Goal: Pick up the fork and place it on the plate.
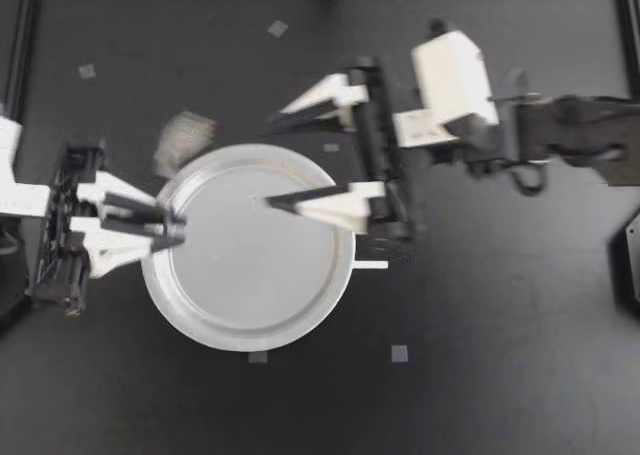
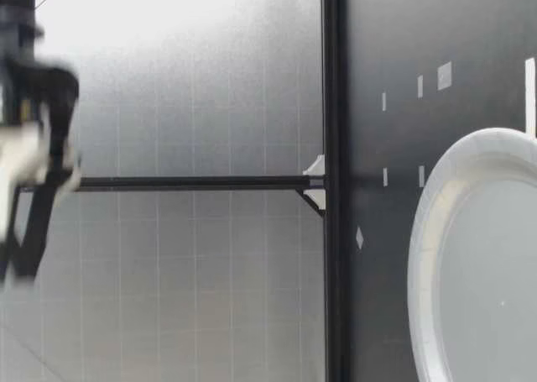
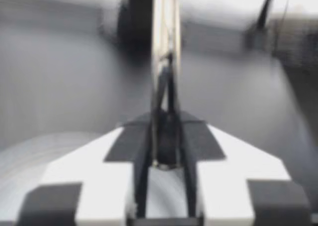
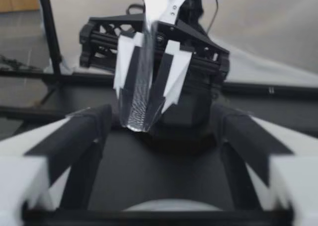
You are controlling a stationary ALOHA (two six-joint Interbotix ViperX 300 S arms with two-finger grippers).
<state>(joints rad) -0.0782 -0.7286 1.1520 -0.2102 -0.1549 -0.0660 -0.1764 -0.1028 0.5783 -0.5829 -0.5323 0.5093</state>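
Note:
My left gripper (image 1: pixel 183 229) hovers at the left rim of the white plate (image 1: pixel 300 320). In the left wrist view its fingers (image 3: pixel 166 131) are shut on a clear plastic fork (image 3: pixel 164 47) that sticks out ahead of them. The right wrist view shows that fork (image 4: pixel 139 87) clamped in the left gripper (image 4: pixel 146 99), facing my right gripper (image 4: pixel 161 121). My right gripper (image 1: pixel 270 165) stands wide open over the plate's far right part, with nothing between its fingers. In the top view I cannot make out the fork at the left fingers.
A blurred translucent patch (image 1: pixel 183 140) lies beside the plate's far-left rim; what it is I cannot tell. Small tape marks (image 1: pixel 400 353) dot the black table. In the low view a blurred gripper (image 2: pixel 33 147) hangs high above the plate (image 2: pixel 424 231).

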